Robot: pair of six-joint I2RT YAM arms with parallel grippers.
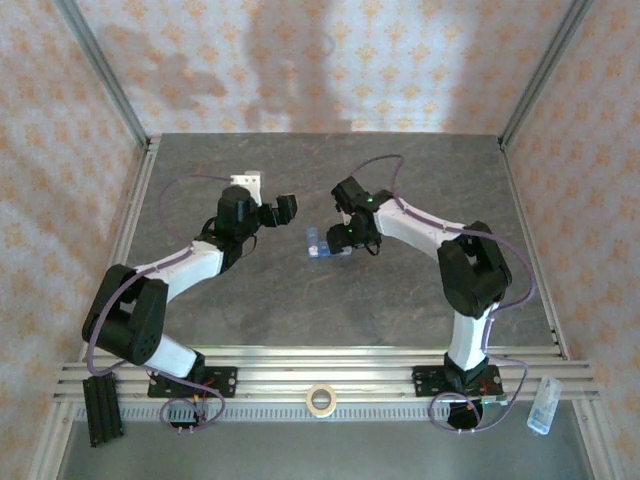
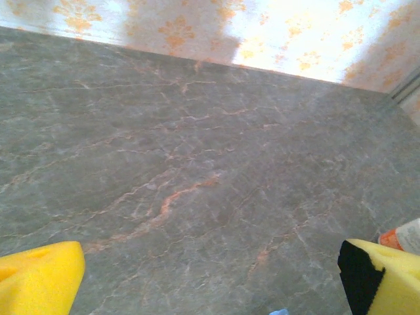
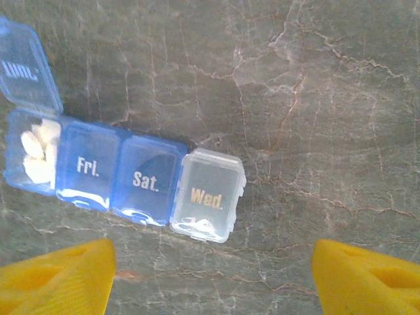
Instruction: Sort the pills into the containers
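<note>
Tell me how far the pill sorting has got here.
Done: white pills lie in the open end compartment of the containers; the clear Wed. box seems to hold a few. In hand: nothing; the right claw hangs open above the strip, the left claw open over bare table. Left: Fri. and Sat. look empty, lids shut.

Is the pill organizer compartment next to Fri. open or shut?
Open: its lid is flipped back, and white pills lie exposed inside the compartment.
</note>
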